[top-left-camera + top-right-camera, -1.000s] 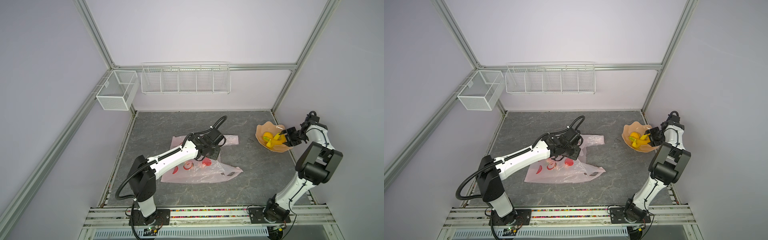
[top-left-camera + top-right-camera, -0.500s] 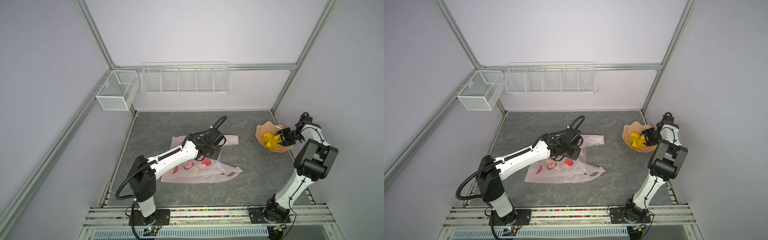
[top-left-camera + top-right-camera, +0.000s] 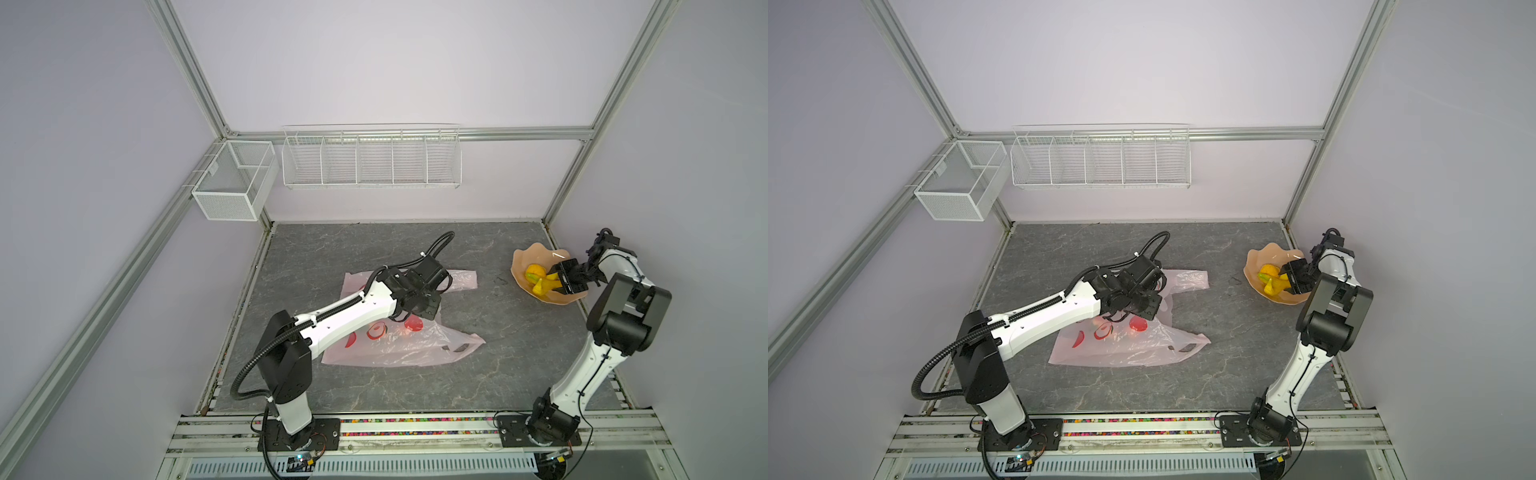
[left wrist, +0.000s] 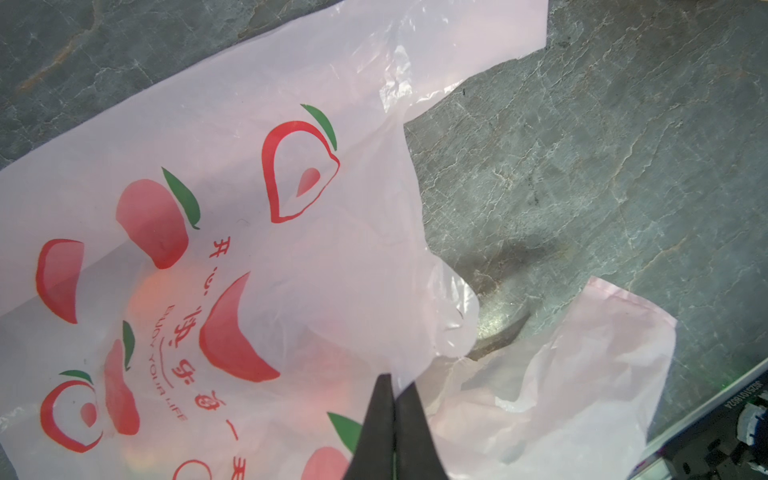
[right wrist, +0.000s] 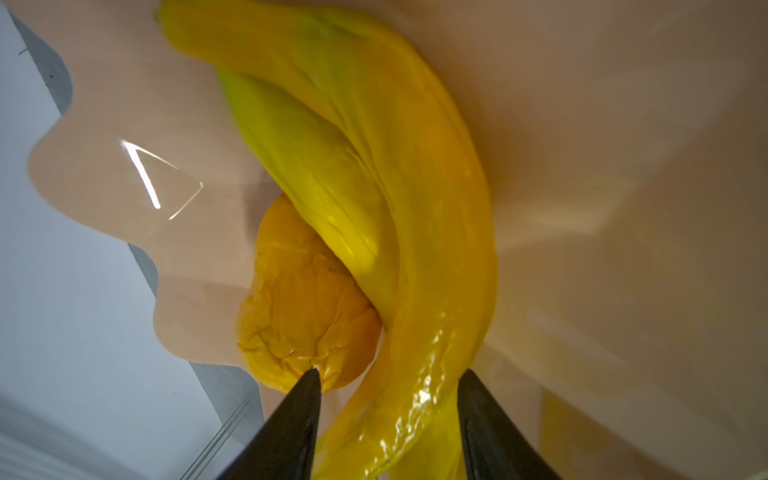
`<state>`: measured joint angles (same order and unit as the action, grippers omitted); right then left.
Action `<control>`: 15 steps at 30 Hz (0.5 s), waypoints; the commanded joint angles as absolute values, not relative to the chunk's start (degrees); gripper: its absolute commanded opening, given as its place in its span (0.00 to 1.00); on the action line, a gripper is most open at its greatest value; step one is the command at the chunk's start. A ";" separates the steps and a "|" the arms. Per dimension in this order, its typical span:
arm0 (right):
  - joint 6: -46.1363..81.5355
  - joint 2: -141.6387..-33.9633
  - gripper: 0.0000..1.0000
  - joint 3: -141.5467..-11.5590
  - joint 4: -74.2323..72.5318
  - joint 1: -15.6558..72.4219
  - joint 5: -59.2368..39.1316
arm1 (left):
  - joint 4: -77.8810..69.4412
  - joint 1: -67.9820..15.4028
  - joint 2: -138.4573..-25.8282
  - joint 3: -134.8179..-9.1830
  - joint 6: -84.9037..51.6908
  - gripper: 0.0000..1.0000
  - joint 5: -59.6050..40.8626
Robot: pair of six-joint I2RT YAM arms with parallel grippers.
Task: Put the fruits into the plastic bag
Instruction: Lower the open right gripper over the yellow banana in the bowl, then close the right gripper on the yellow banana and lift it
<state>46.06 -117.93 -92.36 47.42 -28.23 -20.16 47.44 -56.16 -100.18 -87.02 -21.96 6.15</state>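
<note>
The pale-pink plastic bag (image 3: 399, 345) (image 3: 1129, 345) (image 4: 249, 208), printed with red peaches, lies flat mid-table. A red fruit (image 3: 413, 323) (image 3: 1137, 323) shows through its film. My left gripper (image 3: 419, 307) (image 3: 1138, 309) (image 4: 392, 386) is shut on the bag's top edge. At the right, a yellow banana (image 3: 548, 282) (image 3: 1281, 284) (image 5: 395, 208) and a round orange (image 3: 534, 272) (image 3: 1268, 272) (image 5: 299, 307) lie in the peach plate (image 3: 523, 257) (image 3: 1262, 251) (image 5: 124, 166). My right gripper (image 3: 559, 280) (image 3: 1291, 278) (image 5: 388, 378) is open, its fingers on either side of the banana's end.
The plate sits close to the right wall and frame post. A white wire rack (image 3: 370, 158) hangs on the back wall and a mesh box (image 3: 232, 183) on the left wall, above the table. A metal rail runs along the front edge.
My right gripper has slid a little further into the plate over the banana, and its jaws have narrowed slightly. The left arm and the bag have not moved.
</note>
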 commanded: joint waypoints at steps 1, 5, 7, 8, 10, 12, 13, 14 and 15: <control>47.25 -119.04 0.55 -93.34 47.20 -27.78 -19.25 | 47.90 -56.35 -100.73 -88.42 -21.55 0.00 6.65; 47.99 -119.93 0.55 -93.16 46.85 -27.82 -18.85 | 48.08 -56.34 -100.68 -88.47 -21.54 0.00 6.87; 48.39 -120.40 0.53 -93.34 46.61 -27.69 -18.69 | 48.08 -56.34 -100.68 -88.63 -21.62 0.00 6.86; 48.53 -120.54 0.51 -93.36 46.51 -27.62 -18.53 | 48.16 -56.34 -100.78 -88.75 -21.62 0.00 6.80; 48.69 -120.75 0.49 -93.60 46.52 -27.56 -18.11 | 48.33 -56.34 -100.76 -88.99 -21.62 0.00 6.81; 48.74 -120.93 0.45 -93.91 46.48 -27.40 -18.35 | 48.57 -56.34 -100.81 -89.29 -21.51 0.00 6.87; 48.69 -120.83 0.43 -93.87 46.58 -27.36 -18.13 | 48.68 -56.36 -100.81 -89.38 -21.38 0.00 6.95; 48.62 -120.77 0.42 -93.80 46.60 -27.26 -18.07 | 48.77 -56.34 -100.89 -89.47 -21.40 0.00 7.00; 48.46 -120.52 0.40 -93.69 46.50 -27.25 -18.05 | 48.86 -56.34 -100.89 -89.49 -21.32 0.00 7.03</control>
